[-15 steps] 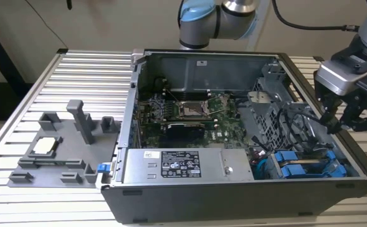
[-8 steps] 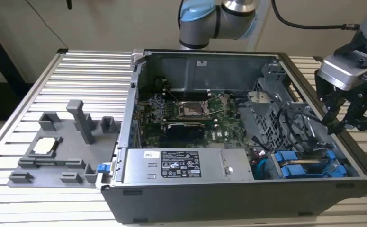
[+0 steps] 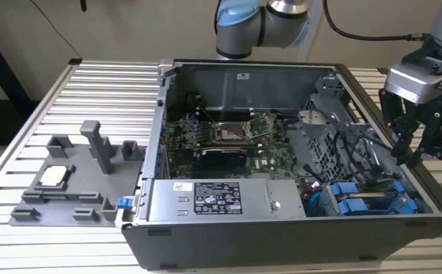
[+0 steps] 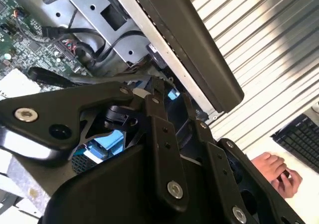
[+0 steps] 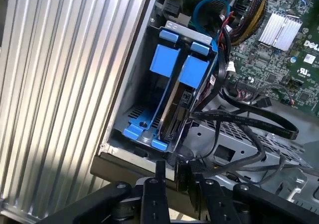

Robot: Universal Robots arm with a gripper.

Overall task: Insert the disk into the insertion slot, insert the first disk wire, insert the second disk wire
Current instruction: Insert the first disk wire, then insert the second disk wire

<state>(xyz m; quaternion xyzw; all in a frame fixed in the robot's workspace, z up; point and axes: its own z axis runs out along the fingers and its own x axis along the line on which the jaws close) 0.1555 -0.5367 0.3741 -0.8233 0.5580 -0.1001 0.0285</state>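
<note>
The disk [image 5: 175,109] stands on edge in the insertion slot [image 5: 133,87], its blue carrier frame [image 5: 193,70] beside a second blue carrier [image 5: 166,59]. In the exterior view the blue carriers [image 3: 364,198] sit at the case's near corner on the exterior view's right. Black wires [image 5: 244,118] loop loose over the grey cage next to the disk; their ends are not clearly seen. My gripper [image 3: 412,153] hovers above the case's side wall on the exterior view's right, over those wires [image 3: 367,155]. In both wrist views the fingers [image 5: 159,176] [image 4: 155,99] stand slightly apart, with nothing between them.
A grey box with a white label [image 3: 214,200] lies in the case beside the bay, and the motherboard [image 3: 228,137] behind it. A grey fixture [image 3: 76,171] stands on the ribbed table [image 3: 106,85] at the exterior view's left. A person's hand [image 4: 275,171] rests near a keyboard [image 4: 301,134].
</note>
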